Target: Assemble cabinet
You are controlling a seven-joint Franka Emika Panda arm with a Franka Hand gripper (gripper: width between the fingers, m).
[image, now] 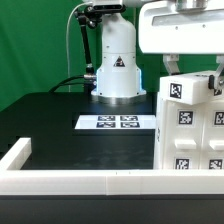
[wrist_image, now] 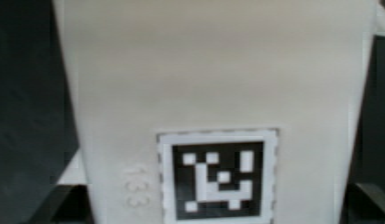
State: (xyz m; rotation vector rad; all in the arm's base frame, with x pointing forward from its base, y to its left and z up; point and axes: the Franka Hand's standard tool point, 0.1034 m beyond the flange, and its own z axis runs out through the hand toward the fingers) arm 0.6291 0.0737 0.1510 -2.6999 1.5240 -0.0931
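Note:
The cabinet body (image: 190, 125), a large white box with several black-and-white tags, stands at the exterior view's right on the black table. My gripper (image: 192, 78) comes down from above, with one finger on each side of a small white block on top of the body, shut on it. In the wrist view the white block fills most of the picture, with one tag low on it. The gripper (wrist_image: 210, 208) shows only as dark fingertips (wrist_image: 57, 205) at the block's two edges. No other small cabinet blocks are in view.
The marker board (image: 118, 122) lies flat in front of the robot base (image: 115, 65). A long white rail (image: 80, 181) runs along the table's front edge and turns back at the exterior view's left (image: 15, 153).

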